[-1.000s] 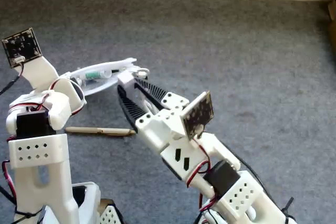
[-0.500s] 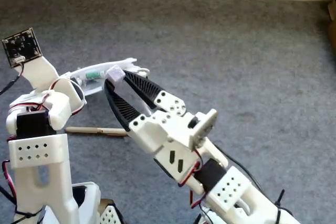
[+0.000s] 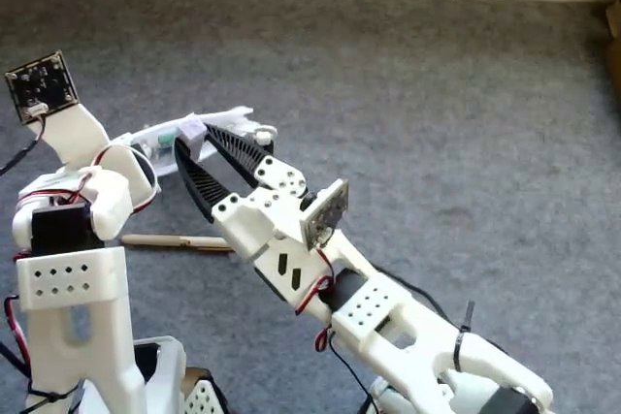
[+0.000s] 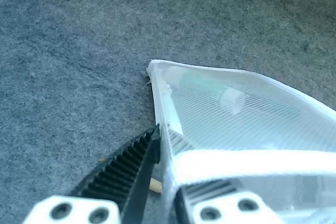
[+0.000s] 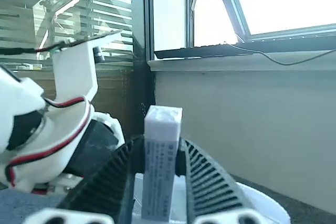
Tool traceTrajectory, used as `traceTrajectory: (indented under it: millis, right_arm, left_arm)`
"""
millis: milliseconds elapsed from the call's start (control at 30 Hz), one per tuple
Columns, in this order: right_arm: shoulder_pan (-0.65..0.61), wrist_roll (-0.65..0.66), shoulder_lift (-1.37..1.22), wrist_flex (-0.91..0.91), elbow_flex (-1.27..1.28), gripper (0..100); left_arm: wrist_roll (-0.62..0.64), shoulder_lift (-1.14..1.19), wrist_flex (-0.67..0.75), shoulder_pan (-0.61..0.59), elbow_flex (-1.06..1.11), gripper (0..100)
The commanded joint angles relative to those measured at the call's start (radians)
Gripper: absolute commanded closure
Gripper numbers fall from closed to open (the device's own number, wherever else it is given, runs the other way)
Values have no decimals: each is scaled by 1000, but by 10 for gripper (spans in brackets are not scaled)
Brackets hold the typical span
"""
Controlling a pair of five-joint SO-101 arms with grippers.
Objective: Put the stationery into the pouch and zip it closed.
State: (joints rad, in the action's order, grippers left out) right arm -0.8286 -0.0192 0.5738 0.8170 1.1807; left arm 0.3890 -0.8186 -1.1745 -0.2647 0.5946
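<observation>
so the right pincer is clamped on a white eraser, which sticks out past the fingertips with its long side standing upright, across the fingers. the eraser tip is right at the top edge of the clear pouch, touching it or just above, hard to say which. the left pincer is pinched shut on one end of the pouch and holds it up off the grey desk, so the left arm is the holder and the right one does the feeding.

the part that matters: the pouch runs long-ways across the right arm's line of approach, and the eraser points down toward it. my guess is it needs to go down through the mouth, and i can't tell how far that's open. there's something greenish in the pouch already. a pencil lies on the desk nearer the arm bases, well apart from the pouch, so that's left to do, plus the zip.
</observation>
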Motion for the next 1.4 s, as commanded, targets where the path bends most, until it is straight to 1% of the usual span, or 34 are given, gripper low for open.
traceTrajectory:
  millis: [0, 300, 467, 533, 633, 700, 967, 1133, 1200, 1267, 1367]
  right_arm:
    - [28, -2, -42, 58, -47, 993]
    - [31, -2, -73, 59, -88, 993]
    - [8, -2, -73, 51, -87, 987]
    - [4, -2, -71, -4, -88, 958]
    - [-4, -6, -64, -102, -93, 884]
    - [-8, -6, -61, -136, -93, 853]
    - [-10, -3, -59, -147, -93, 849]
    - [-4, -3, 41, -162, -82, 850]
    - [5, 5, 114, -275, -71, 850]
    - [33, 35, 203, -447, -71, 850]
    - [68, 34, 325, -696, -97, 850]
  left_arm:
    - [3, -30, 26, 15, -13, 994]
    - [2, -31, 26, 15, -13, 994]
    - [2, -31, 26, 15, -13, 994]
    - [2, -31, 26, 15, -13, 994]
    - [2, -31, 26, 15, -13, 994]
    - [2, -31, 26, 15, -13, 994]
    - [2, -31, 26, 15, -13, 994]
    - [0, -30, 26, 12, -13, 994]
    - [0, -31, 28, -13, -13, 994]
    - [0, -33, 32, -45, -13, 994]
    - [2, -33, 32, -99, -13, 994]
